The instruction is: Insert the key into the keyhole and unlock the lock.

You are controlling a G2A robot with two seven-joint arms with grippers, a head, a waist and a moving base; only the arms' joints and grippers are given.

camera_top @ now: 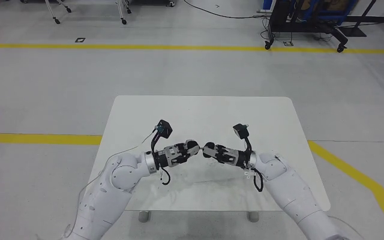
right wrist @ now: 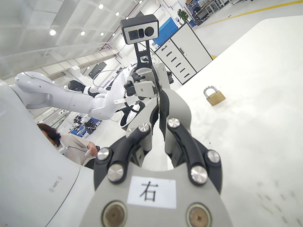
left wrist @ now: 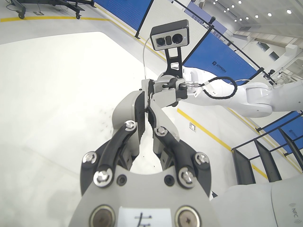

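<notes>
**A:** Where is the padlock (right wrist: 214,96)?

**B:** It lies on the white table (right wrist: 248,138), a brass body with a silver shackle. I read that from the right wrist view. It sits beyond the right gripper (right wrist: 159,105) and apart from it, with bare tabletop around it and one table edge near behind.

**A:** And the fingers?

**B:** The right gripper's pads are drawn together. The left wrist view shows the left gripper (left wrist: 148,109) the same way. I can't tell whether anything thin is pinched in either.

**A:** What does the top view add?

**B:** The layout. The two grippers meet tip to tip over the near middle of the table. Broad bare surface runs to the far edge and to both side edges. The near edge lies under the forearms.
</notes>
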